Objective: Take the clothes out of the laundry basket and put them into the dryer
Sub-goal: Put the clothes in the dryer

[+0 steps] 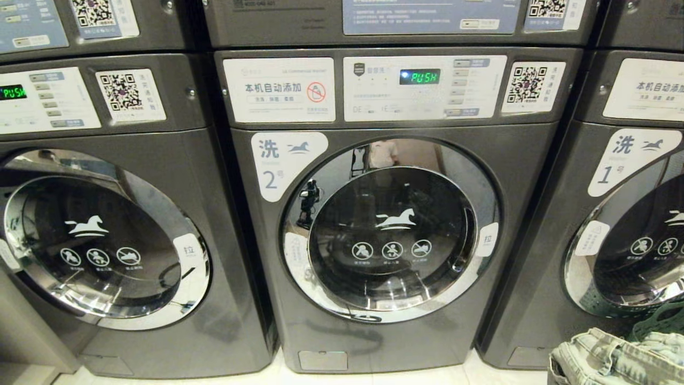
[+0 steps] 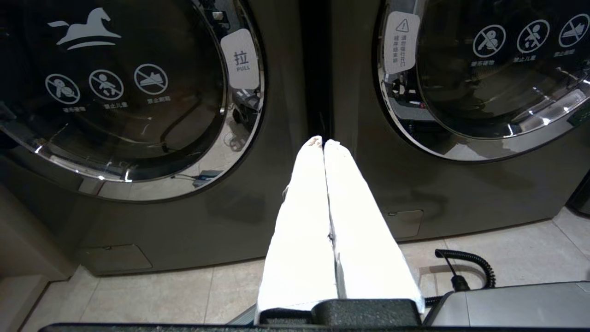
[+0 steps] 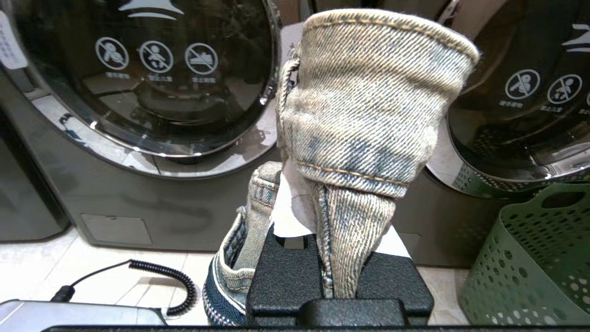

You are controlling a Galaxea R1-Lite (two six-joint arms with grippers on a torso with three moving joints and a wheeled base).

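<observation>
My right gripper (image 3: 339,193) is shut on a pale washed denim garment (image 3: 368,106). The cloth bunches up over the white fingers (image 3: 288,214) and hangs down beside them. It is held in front of the closed round door (image 3: 152,74) of a grey machine. The green perforated laundry basket (image 3: 530,263) stands on the floor to its right. In the head view the denim (image 1: 614,358) and the basket's rim (image 1: 662,318) show at the lower right, and the middle machine's door (image 1: 390,230) is closed. My left gripper (image 2: 323,144) is shut and holds nothing, low between two machines.
Three grey front-loading machines stand side by side on pale floor tiles (image 2: 138,295); the left door (image 1: 101,240) and right door (image 1: 636,251) are also closed. A coiled black cable (image 3: 161,276) lies by my base, and shows too as a black cable (image 2: 470,265) in the left wrist view.
</observation>
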